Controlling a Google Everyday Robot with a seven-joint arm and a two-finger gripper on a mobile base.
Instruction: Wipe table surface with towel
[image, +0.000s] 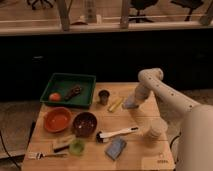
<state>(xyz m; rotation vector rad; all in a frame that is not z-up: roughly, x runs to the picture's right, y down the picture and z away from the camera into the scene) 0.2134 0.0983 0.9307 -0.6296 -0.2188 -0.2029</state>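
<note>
White arm (165, 92), elbow raised, forearm angled down-left to the worktop (142, 152); end effector (131, 102) clamped together on grey-blue towel (127, 106); corner logo (161, 161) dark, unreadable.

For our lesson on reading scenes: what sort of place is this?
Likely an office test space: office chairs behind a rail, and a wooden table of bowls where the gripper holds the towel.
</note>
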